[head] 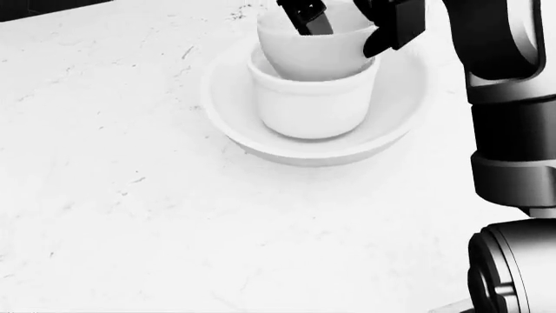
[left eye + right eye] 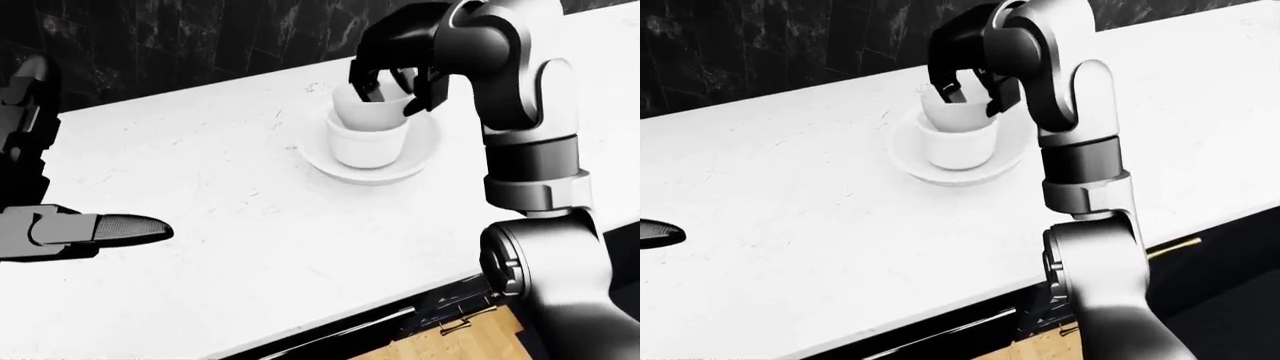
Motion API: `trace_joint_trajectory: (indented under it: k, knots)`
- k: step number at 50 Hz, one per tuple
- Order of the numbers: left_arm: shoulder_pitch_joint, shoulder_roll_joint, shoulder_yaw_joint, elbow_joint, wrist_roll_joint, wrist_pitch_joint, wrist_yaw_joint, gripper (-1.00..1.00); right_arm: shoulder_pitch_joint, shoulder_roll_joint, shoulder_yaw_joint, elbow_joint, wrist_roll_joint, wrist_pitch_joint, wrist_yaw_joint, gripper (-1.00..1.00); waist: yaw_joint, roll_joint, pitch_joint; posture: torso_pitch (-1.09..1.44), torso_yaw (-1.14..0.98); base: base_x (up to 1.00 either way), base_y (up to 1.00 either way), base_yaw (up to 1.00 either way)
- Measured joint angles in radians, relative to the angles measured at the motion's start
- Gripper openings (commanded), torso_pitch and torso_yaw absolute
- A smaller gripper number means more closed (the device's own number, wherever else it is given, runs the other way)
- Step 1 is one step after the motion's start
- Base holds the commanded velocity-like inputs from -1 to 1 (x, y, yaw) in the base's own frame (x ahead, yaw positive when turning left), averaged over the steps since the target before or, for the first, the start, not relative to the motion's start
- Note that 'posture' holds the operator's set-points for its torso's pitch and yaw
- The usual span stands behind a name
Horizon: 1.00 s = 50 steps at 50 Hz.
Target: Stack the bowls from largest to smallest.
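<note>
Gripping the smallest bowl (image 1: 315, 53), right hand (image 1: 352, 23) sits directly above; bowl tilted, partly nested in the medium bowl (image 1: 310, 104) inside the large bowl (image 1: 234, 124). Left hand (image 2: 75, 231) well apart, fingers open.

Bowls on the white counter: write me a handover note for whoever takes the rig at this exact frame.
Right hand: fingers closed round the smallest bowl, which sits tilted in the mouth of the middle bowl, not seated level.
Left hand: open and empty, low at the left of the left-eye view, far from the stack.
Things: the middle bowl stands inside the large shallow bowl on the white counter.
Done: two bowls nested; third partly in.
Left: probably level the smallest bowl, lower it fully, release, withdraw the right hand.
</note>
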Motion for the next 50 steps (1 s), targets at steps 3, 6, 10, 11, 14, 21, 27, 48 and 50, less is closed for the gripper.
trace_joint_trajectory:
  k: [3,6,10,11,14,21,27,48,50]
  knots:
    - [0.002,0.002,0.004,0.0,-0.003,-0.001,0.001,1.0,0.005,0.003,-0.001,-0.015,0.006,0.006,0.011,-0.33,0.0,-0.001,0.0,0.0,0.0,0.0,0.0,0.0]
    - [0.002,0.006,0.006,0.002,-0.006,-0.002,0.004,1.0,0.006,0.006,0.0,-0.02,0.017,0.014,0.029,-0.26,-0.001,0.0,0.001,0.0,0.0,0.0,0.0,0.0]
    - [0.001,0.013,0.008,0.004,-0.015,-0.002,0.008,1.0,0.01,0.008,0.0,-0.037,0.034,0.022,0.045,-0.2,-0.002,0.001,0.002,0.0,0.0,0.0,0.0,0.0]
    - [0.001,0.015,0.01,0.004,-0.018,-0.002,0.009,1.0,0.011,0.008,0.0,-0.039,0.037,0.024,0.048,-0.18,-0.003,0.001,0.002,0.0,0.0,0.0,0.0,0.0]
    - [0.0,0.021,0.013,0.004,-0.026,-0.004,0.015,1.0,0.015,0.009,0.0,-0.059,0.047,0.028,0.065,-0.12,-0.002,0.002,0.004,0.0,0.0,0.0,0.0,0.0]
    - [-0.005,0.03,0.003,0.005,-0.035,-0.009,0.025,1.0,0.0,0.003,-0.006,-0.098,0.074,0.046,0.095,-0.06,-0.002,0.004,0.004,0.0,0.0,0.0,0.0,0.0]
    - [-0.011,0.04,-0.001,0.007,-0.044,-0.012,0.036,1.0,-0.024,-0.015,-0.014,-0.114,0.097,0.057,0.112,-0.07,-0.002,0.002,0.004,0.0,0.0,0.0,0.0,0.0]
    - [-0.052,0.179,0.041,0.076,-0.156,-0.037,0.101,1.0,0.077,-0.201,-0.125,-0.32,0.265,0.204,0.142,0.61,0.003,-0.005,0.01,0.0,0.0,0.0,0.0,0.0]
    - [-0.043,0.188,0.061,0.08,-0.166,-0.043,0.104,1.0,0.1,-0.233,-0.147,-0.349,0.291,0.231,0.131,1.0,0.005,-0.005,0.01,0.0,0.0,0.0,0.0,0.0]
